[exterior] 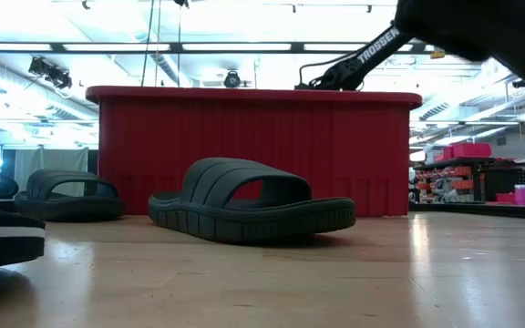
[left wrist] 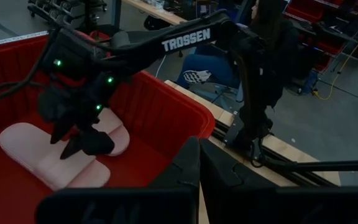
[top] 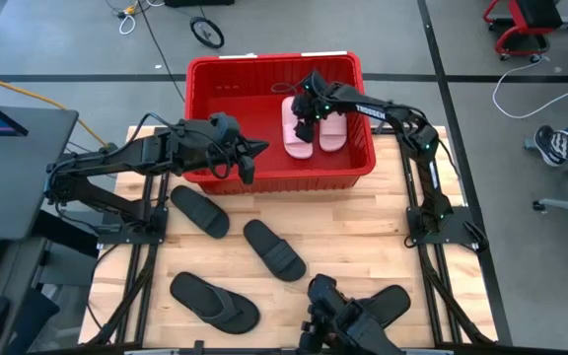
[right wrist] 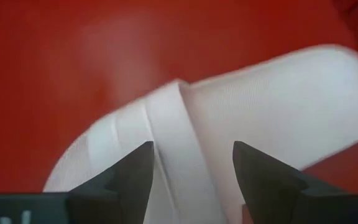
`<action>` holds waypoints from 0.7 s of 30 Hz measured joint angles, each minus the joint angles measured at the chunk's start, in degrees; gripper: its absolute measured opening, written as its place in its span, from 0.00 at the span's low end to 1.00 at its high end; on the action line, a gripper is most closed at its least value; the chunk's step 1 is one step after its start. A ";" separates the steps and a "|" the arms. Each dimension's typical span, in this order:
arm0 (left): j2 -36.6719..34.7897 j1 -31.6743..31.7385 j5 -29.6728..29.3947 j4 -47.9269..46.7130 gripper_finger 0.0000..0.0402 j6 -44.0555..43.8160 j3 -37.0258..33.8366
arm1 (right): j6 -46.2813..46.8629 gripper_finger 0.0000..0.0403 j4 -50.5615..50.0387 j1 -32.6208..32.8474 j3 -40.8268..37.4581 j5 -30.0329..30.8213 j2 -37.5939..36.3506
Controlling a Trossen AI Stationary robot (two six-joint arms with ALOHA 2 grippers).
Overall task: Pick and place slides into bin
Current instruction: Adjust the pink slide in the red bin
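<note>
The red bin [top: 274,65] stands at the table's far side. Two pale pink slides [top: 299,133] [top: 333,128] lie side by side on its floor at the right. My right gripper [top: 309,110] is open just above the left pink slide [right wrist: 241,106], its fingers on either side of the strap; it also shows in the left wrist view [left wrist: 73,143]. My left gripper [top: 249,163] is shut and empty over the bin's near wall. Two black slides [top: 200,212] [top: 274,248] and two black flip-flops [top: 215,301] [top: 388,304] lie soles down on the table.
The black slides also show in the low view [exterior: 249,205] [exterior: 66,196], in front of the bin's near wall [exterior: 253,150]. A dark camera mount [top: 338,316] stands at the table's near edge, covering part of the right flip-flop. A seated person's shoe [top: 560,146] shows beyond the table's right edge.
</note>
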 joint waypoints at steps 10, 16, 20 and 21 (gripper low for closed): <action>0.00 -0.02 0.01 -0.01 0.06 0.00 0.00 | -0.86 0.47 -0.22 -0.03 0.04 -1.19 1.69; 0.00 0.01 0.00 -0.02 0.02 0.00 0.00 | -1.06 0.19 -2.85 -0.10 0.07 -3.33 1.21; 0.00 0.01 0.00 -0.04 0.02 0.00 0.00 | -1.21 0.03 -4.52 -0.12 0.09 -3.83 1.11; 0.00 0.01 0.00 -0.04 0.03 0.00 0.00 | -1.21 0.04 -4.55 -0.09 0.09 -3.85 1.11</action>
